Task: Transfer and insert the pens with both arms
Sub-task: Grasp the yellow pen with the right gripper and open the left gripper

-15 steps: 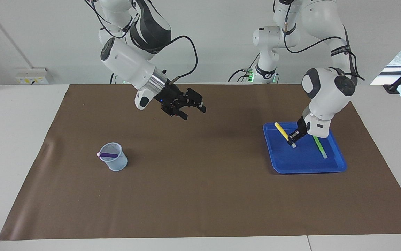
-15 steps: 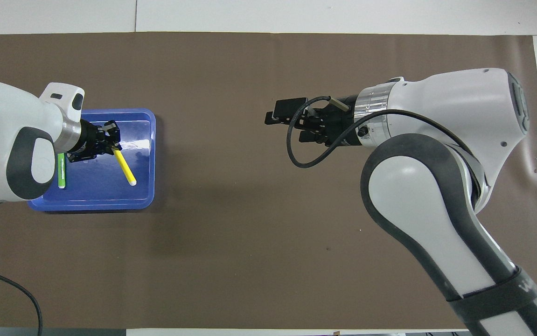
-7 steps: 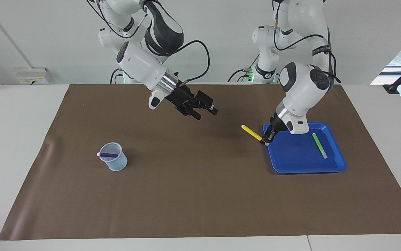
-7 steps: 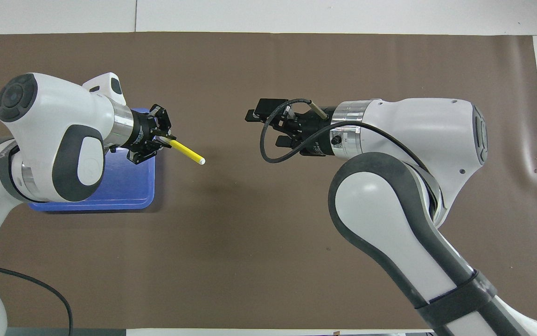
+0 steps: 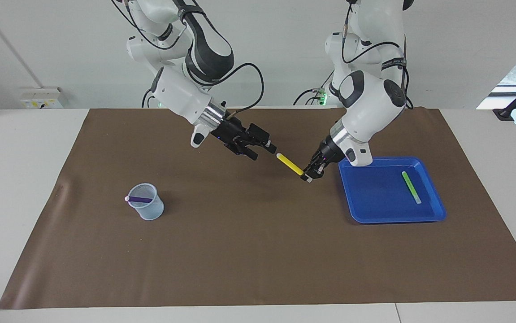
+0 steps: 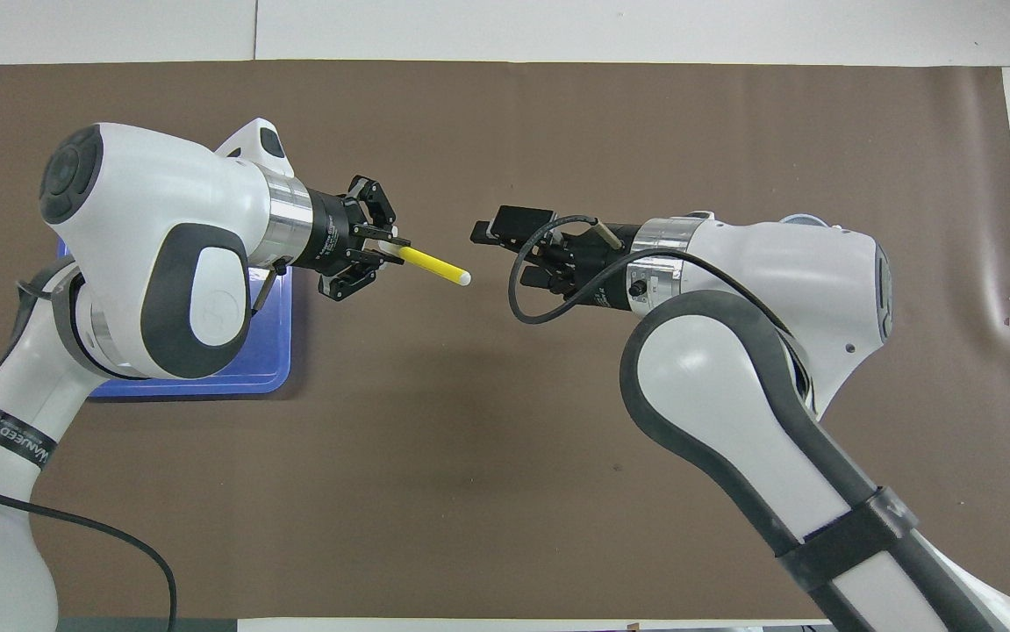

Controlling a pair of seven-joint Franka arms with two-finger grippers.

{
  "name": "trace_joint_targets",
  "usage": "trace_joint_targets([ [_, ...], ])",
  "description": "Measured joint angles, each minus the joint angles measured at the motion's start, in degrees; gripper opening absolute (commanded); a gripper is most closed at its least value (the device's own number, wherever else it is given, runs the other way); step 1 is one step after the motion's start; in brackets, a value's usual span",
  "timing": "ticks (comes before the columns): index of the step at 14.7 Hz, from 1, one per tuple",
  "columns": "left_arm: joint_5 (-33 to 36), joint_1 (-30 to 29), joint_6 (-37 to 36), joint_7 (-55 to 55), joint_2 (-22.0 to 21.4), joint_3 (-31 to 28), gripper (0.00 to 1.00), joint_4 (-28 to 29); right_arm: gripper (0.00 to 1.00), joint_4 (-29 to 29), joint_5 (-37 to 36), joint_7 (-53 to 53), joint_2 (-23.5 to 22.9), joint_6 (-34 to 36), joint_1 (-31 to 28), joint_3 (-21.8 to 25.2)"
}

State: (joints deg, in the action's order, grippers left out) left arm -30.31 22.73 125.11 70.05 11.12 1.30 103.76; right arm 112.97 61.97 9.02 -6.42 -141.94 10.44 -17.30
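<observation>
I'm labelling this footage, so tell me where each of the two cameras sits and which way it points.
Facing view: high across the table, looking at the robots; both arms are cut off by the top edge, bases at top.
Overhead view: above the robots' end, looking steeply down; arms enter from the bottom.
Both show the left gripper holding the yellow pen out to the open right gripper, and the blue tray.

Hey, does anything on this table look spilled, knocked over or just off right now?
Nothing stands out. The cup is upright with the purple pen resting in it, the green pen lies in the blue tray, and the left gripper holds the yellow pen toward the open right gripper.
</observation>
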Motion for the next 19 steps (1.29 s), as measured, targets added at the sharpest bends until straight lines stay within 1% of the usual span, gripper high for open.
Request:
trace_joint_targets([
  [4,-1.9,2.1,1.6,3.4,0.4,0.0,0.0,-1.5,0.91,1.2,0.0,-0.2,1.0,-0.1,1.2,0.0],
  [6,-2.3,3.3,3.2,4.6,0.7,0.0,0.0,-1.6,0.79,1.2,0.0,-0.2,1.2,-0.1,1.4,0.0],
  [7,-2.3,3.7,3.4,4.9,0.9,0.0,0.0,-1.6,0.77,1.2,0.0,-0.2,1.2,-0.1,1.4,0.0],
  [16,-2.3,4.9,2.4,5.2,1.4,0.0,0.0,-1.6,0.76,1.2,0.0,-0.2,1.3,-0.4,0.7,0.4],
  [19,-2.3,5.0,2.4,5.2,1.4,0.0,0.0,-1.6,0.69,1.3,0.0,-0.2,1.3,-0.5,0.5,0.4],
])
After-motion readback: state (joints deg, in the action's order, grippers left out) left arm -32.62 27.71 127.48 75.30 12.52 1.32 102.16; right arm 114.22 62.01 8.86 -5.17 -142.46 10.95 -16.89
